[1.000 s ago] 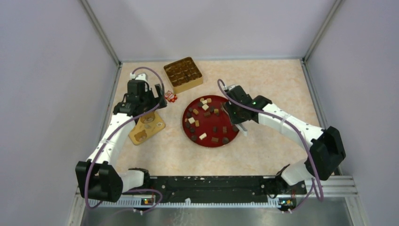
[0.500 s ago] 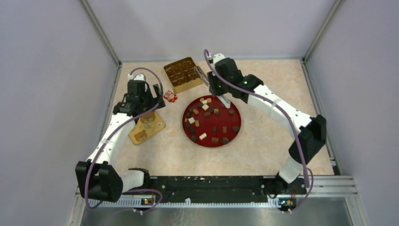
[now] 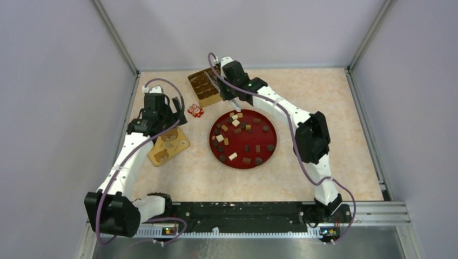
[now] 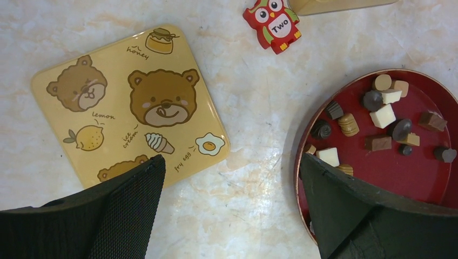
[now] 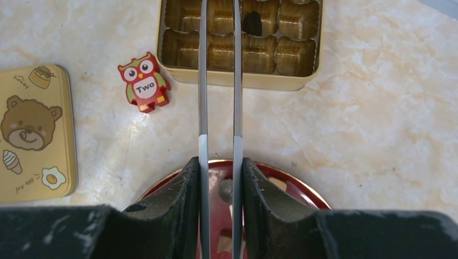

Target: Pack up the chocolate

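Several pieces of chocolate [image 3: 235, 123], dark lumps and tan or white cubes, lie on a red plate [image 3: 271, 135]; they also show in the left wrist view [image 4: 383, 115]. A gold compartment box [image 3: 199, 82] stands at the back, with one dark piece [image 5: 251, 22] in a cell. My right gripper [image 3: 226, 85] [image 5: 220, 162] is shut on metal tongs [image 5: 203, 81] that reach out over the box [image 5: 291, 54]. The tong tips are over the box. My left gripper [image 3: 163, 116] [image 4: 229, 178] is open and empty, above the table between the lid and the plate.
A tan bear-printed lid [image 3: 168, 145] [image 4: 129, 102] lies flat left of the plate. A small red-and-white owl item [image 3: 195, 111] [image 5: 143, 81] sits between the lid and the box. Grey walls enclose the table on three sides.
My right arm has swung from the plate's right side to the back left, carrying the tongs over the box. The left arm has shifted slightly.
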Controlling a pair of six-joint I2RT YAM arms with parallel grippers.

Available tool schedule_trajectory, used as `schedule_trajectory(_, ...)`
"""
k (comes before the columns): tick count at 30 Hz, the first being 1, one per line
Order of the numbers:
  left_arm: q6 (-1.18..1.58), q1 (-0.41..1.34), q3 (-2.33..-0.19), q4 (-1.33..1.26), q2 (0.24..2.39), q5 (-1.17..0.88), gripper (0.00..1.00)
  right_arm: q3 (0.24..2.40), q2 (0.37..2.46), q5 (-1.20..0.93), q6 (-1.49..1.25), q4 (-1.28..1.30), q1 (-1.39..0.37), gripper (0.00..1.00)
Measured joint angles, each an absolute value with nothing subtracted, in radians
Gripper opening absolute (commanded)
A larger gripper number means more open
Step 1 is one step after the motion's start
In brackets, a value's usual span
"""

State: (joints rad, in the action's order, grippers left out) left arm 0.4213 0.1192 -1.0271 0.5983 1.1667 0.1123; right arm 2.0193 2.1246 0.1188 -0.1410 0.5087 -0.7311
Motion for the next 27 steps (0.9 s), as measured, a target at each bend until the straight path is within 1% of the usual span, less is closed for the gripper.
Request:
schedule_trajectory(5,0.421,0.119,-1.027,0.608,1.152,0.121,0.99,2.090,2.212,0.098,-0.142,0.509,-0.731,0.00)
schedule_trajectory(14,0.421,0.119,-1.027,0.610,1.147,0.121,0.99,2.115,2.293,0.072,-0.158,0.520,-0.731,0.03)
schedule_trajectory(19,0.421,0.119,-1.027,0.610,1.143,0.121,0.99,2.140,2.326,0.062,-0.162,0.524,-0.731,0.15)
schedule_trajectory(27,0.421,0.119,-1.027,0.611,1.132,0.121,0.99,2.140,2.328,0.062,-0.169,0.522,-0.731,0.28)
